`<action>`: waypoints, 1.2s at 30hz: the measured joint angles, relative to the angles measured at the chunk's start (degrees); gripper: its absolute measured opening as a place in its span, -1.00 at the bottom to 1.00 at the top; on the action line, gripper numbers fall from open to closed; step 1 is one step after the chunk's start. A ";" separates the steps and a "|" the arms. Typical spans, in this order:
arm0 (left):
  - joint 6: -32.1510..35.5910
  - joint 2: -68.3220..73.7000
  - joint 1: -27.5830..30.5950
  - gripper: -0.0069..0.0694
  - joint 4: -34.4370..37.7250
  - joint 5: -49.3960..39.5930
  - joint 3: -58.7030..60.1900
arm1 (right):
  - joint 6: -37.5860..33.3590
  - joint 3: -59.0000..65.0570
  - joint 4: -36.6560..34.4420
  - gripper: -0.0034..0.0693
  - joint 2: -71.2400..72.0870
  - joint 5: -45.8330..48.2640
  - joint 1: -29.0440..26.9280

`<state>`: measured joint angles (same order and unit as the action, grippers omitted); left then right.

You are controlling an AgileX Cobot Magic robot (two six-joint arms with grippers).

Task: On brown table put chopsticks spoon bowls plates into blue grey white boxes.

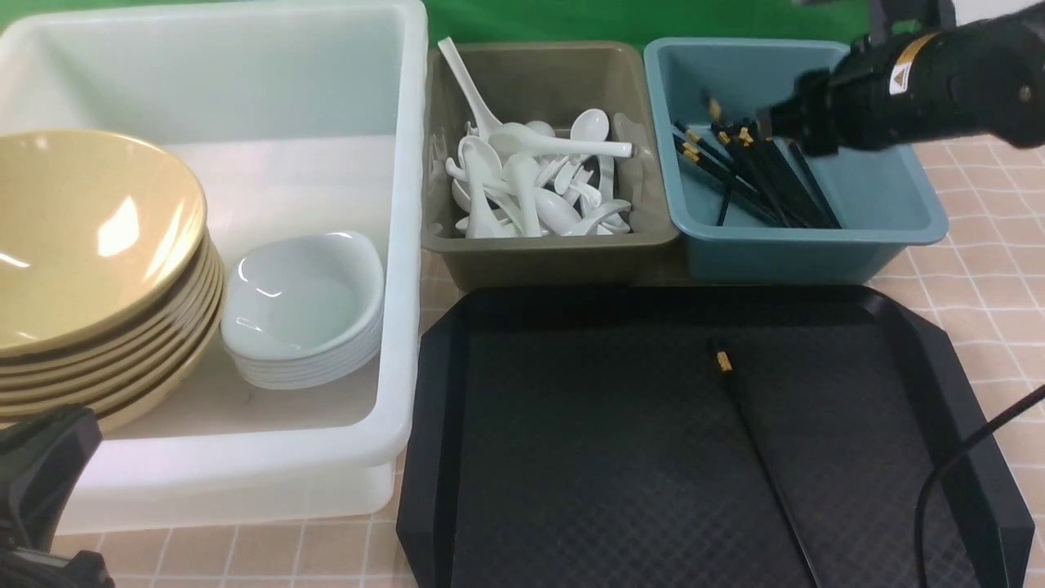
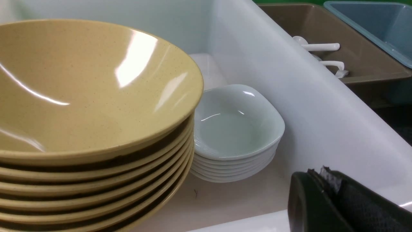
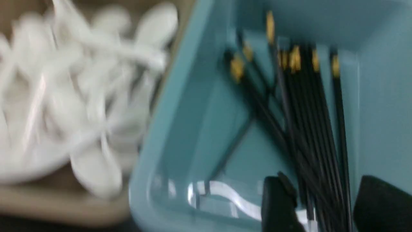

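On the brown table (image 1: 996, 245) the white box (image 1: 402, 245) is the biggest thing and it stands on the left. Next to it, at the front, lies the black tray (image 1: 571, 457). Inside the white box a stack of yellow bowls (image 1: 90, 237) stands at the left side. Behind the tray are the grey box (image 1: 555, 249) and, touching it on the right, the blue box (image 1: 816, 257). A lower stack of white plates (image 1: 302, 302) stands just beside the bowls in the white box. The white spoons (image 1: 531, 184) lie in a heap in the grey box. Many black chopsticks (image 1: 767, 184) with gold ends lie in the blue box. One single chopstick (image 1: 751, 425) lies on the tray.

The right gripper (image 3: 325, 206) hangs above the blue box. Its fingers (image 3: 276, 206) are apart and hold nothing, and the chopsticks are visible below them. The left gripper (image 2: 325, 196) is at the near edge of the white box. Only a part of it shows, but its fingers are together.
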<state>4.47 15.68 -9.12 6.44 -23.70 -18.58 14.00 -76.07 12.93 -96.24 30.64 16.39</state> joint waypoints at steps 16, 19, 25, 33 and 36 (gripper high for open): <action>0.00 0.00 0.00 -0.81 0.00 0.87 0.82 | -3.97 15.58 -6.27 -0.25 -6.16 4.71 10.03; 0.00 0.00 0.00 -0.81 0.00 0.87 0.82 | -4.38 15.64 -7.22 -0.54 -7.32 4.31 10.03; 0.00 0.00 0.00 -0.81 0.00 0.87 0.82 | -9.83 15.64 -12.12 -0.71 -7.10 3.91 9.96; 0.06 0.00 0.00 -0.81 0.00 0.93 0.82 | -19.24 15.71 -21.32 -0.72 5.64 -2.24 12.26; 0.00 0.00 0.00 -0.81 0.00 1.40 0.82 | -22.03 15.71 -21.65 -0.72 15.12 -19.71 11.55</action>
<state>4.47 15.68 -9.12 6.44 -22.30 -17.76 -8.03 -60.36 -8.72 -81.12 10.93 27.94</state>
